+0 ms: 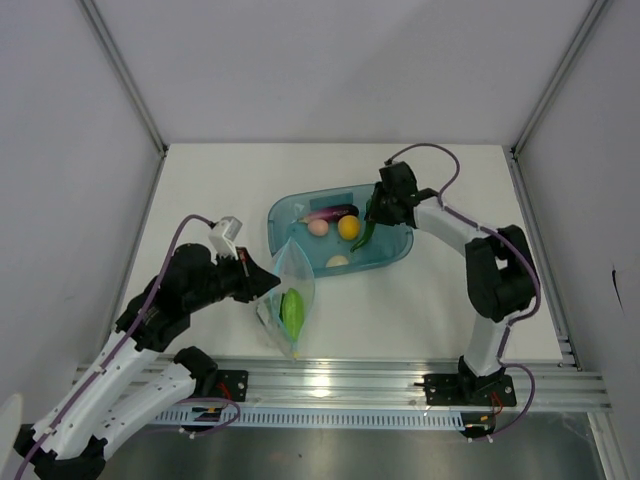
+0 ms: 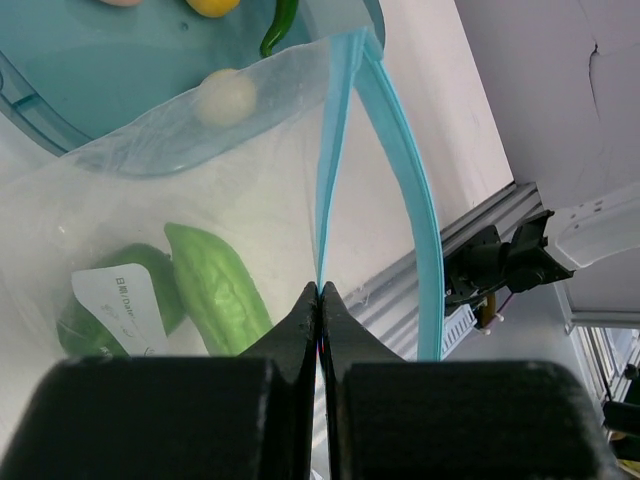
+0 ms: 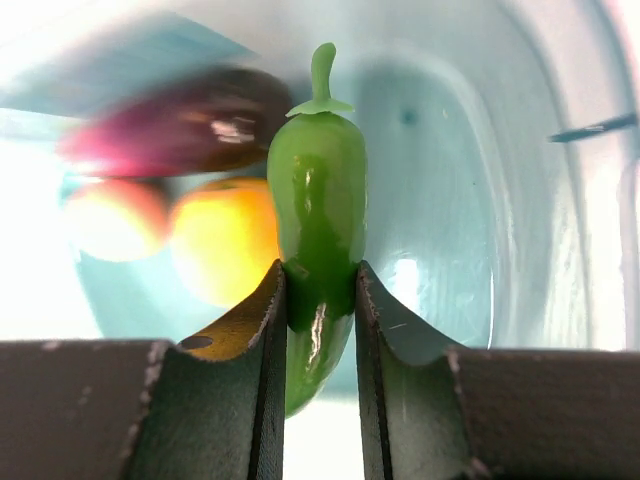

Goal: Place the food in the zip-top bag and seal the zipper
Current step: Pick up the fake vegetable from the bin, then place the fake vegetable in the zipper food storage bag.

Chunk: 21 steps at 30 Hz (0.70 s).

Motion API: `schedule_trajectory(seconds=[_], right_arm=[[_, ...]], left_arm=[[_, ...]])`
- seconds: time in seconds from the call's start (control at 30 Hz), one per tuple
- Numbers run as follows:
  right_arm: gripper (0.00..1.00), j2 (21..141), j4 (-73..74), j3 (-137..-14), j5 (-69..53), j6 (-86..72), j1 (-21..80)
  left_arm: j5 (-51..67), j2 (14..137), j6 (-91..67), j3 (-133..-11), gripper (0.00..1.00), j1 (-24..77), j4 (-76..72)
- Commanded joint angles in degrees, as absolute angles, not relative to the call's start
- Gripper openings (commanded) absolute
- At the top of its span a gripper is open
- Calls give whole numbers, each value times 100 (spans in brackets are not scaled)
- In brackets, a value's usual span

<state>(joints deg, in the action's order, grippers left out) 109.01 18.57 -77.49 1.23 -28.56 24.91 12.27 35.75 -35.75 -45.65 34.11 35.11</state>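
The clear zip-top bag (image 1: 287, 287) stands next to the teal tray's near-left corner with the bright green chunk (image 1: 293, 310) inside. My left gripper (image 1: 262, 283) is shut on one side of the teal zipper strip (image 2: 325, 180); the other side (image 2: 405, 160) bows away, so the mouth gapes. The chunk (image 2: 215, 285) shows through the plastic. My right gripper (image 1: 378, 212) is shut on the dark green long vegetable (image 3: 318, 190) over the tray. The purple eggplant (image 1: 333, 212), orange-yellow ball (image 1: 348, 227), pink ball (image 1: 318, 228) and cream egg (image 1: 339, 261) lie in the tray.
The translucent teal tray (image 1: 285, 212) sits mid-table, its rim touching the bag. An aluminium rail (image 1: 400, 375) with both arm bases runs along the near edge. Grey walls with metal posts close in the left, right and back.
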Motion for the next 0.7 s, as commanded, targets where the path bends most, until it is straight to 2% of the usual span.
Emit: schedule_trajectory(seconds=[0.0,0.17,0.3,0.47,0.67], right_arm=[[0,9986,1652,-7735,263,-2698,2522],[0,8756,1801,-7471,465,-2637,2794],[0,7745,1846,-7138,702,-2593,3417],[0,6367,1320,-6426,923,-2601,4674],[0,5845,634,-5907,1677,-2365,6184]], left_arm=[[1327,3542,-3647,-4465,1,3384,3375],[1432,3551,-3727,-4412,1,3375,3331],[1468,3612,-3709,-4456,1,3375,3331],[1494,3639,-3744,-4500,1,3375,3305],[1643,3726,-3832,-4474,1,3375,3243]])
